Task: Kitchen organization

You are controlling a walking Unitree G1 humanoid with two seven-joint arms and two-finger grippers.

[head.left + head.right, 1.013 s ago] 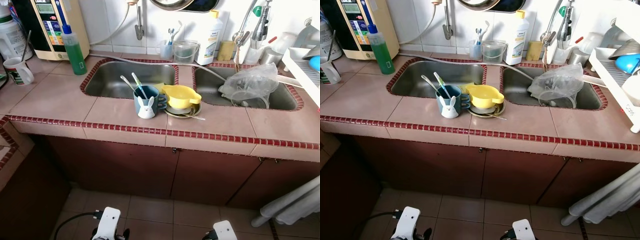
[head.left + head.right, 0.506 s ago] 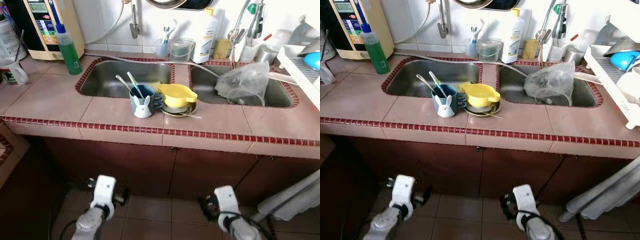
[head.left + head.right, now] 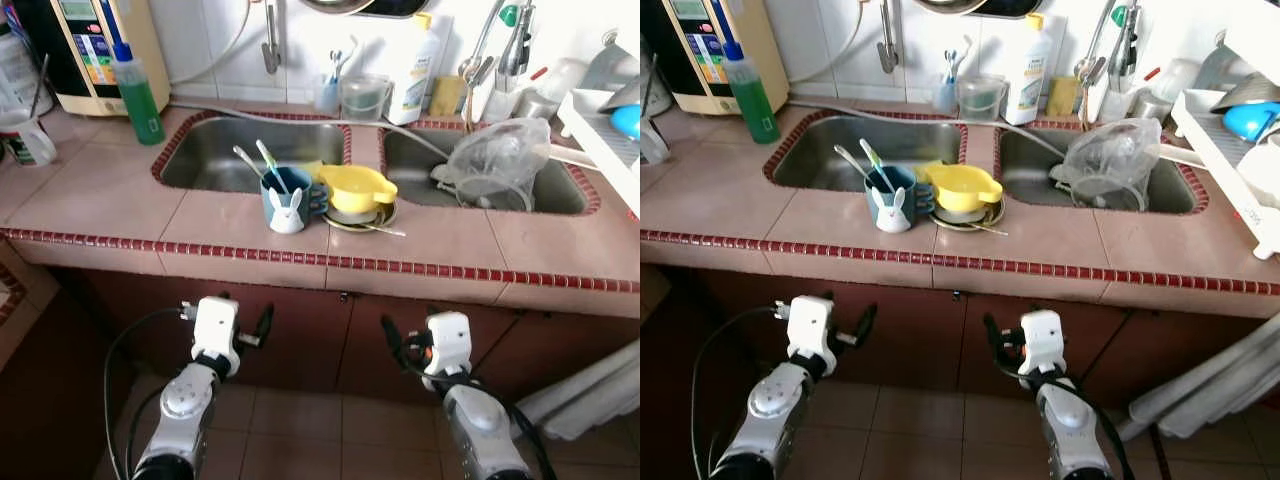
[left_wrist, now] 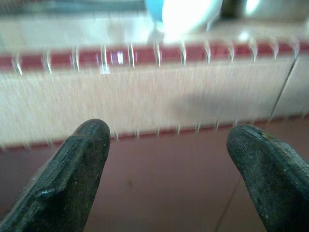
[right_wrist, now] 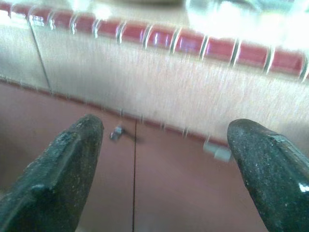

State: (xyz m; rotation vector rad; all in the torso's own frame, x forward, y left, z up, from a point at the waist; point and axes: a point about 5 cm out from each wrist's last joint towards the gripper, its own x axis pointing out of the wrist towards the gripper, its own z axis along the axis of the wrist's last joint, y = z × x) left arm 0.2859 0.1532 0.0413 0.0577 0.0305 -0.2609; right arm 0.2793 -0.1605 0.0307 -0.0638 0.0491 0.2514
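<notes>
Reaching stage, nothing grasped: left gripper (image 3: 262,322) and right gripper (image 3: 392,340) hung spread apart below the counter (image 3: 450,240) front edge. Mug (image 3: 288,203) and yellow bowl (image 3: 358,189) sat mid-counter; next needed lifting arms.

Dish rack (image 3: 610,130) cropped; wrist views motion-blurred

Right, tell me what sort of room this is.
A home kitchen: a tiled counter holds a double steel sink, with a dish-soap bottle behind it and a blue mug and yellow bowl waiting on the counter.
</notes>
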